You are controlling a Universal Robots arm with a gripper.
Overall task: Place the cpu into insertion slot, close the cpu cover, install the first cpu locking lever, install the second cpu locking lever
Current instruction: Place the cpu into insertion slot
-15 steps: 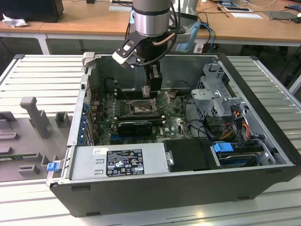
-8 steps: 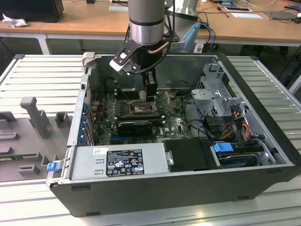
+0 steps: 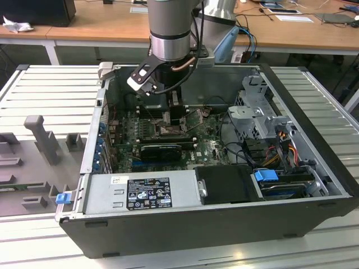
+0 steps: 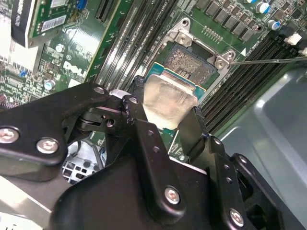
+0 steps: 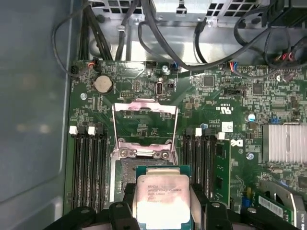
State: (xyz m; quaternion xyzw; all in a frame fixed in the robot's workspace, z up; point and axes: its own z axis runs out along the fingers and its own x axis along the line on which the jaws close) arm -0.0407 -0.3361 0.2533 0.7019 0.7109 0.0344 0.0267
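Pale silvery-beige metal tops the cpu [image 4: 168, 98], which is pinched by two opposite edges between the black fingers [image 4: 139, 120] of the gripper [image 5: 162, 207]. The jaws are closed onto the chip, one finger on each side.

In the exterior view the gripper [image 3: 170, 115] reaches down into the open computer case [image 3: 224, 224], over the middle of the green circuit board [image 5: 216, 96].

In the second wrist view the cpu sits over the near edge of the insertion slot [image 4: 194, 64]. The far part of the dark recess and two of its corner screws are exposed. The chip is not seated, and contact with the slot cannot be confirmed.

In the first wrist view the cpu cover [image 5: 144, 104] is swung open on the far side of the slot, with green board visible through its square window. Banks of black memory slots [image 5: 88, 163] flank the slot on both sides. A thin metal lever rod [image 4: 268, 60] extends outward from one corner of the slot.
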